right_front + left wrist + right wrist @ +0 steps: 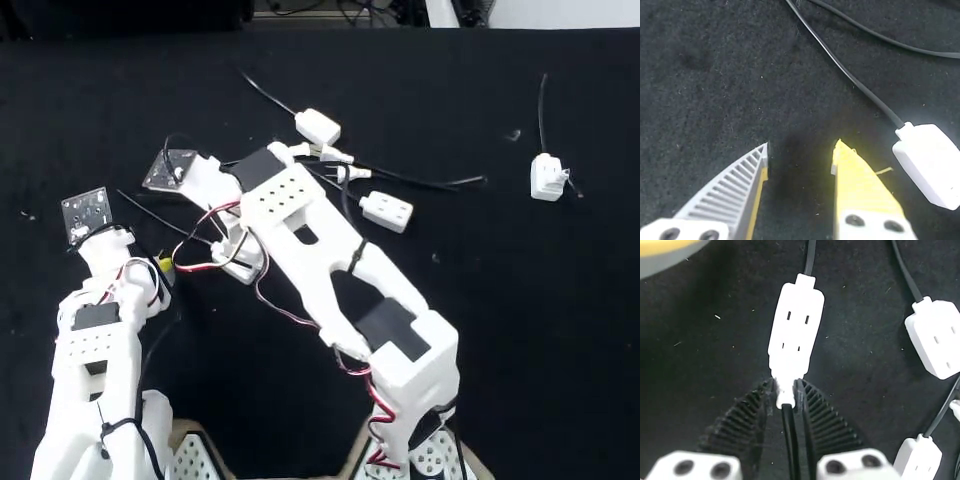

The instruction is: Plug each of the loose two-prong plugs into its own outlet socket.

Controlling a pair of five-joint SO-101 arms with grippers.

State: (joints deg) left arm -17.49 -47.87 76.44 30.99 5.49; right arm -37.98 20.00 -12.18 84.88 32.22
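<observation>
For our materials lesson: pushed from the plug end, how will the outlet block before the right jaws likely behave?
The outlet block probably slides: it lies loose and flat on the cloth. Its thin cord looks floppy, so likely anchors little. The moulded body seems rigid.

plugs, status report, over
Right gripper shut on plug, butted against socket end. Left gripper open over cloth, white block beside it. Cord nearby, not blocking.
</observation>
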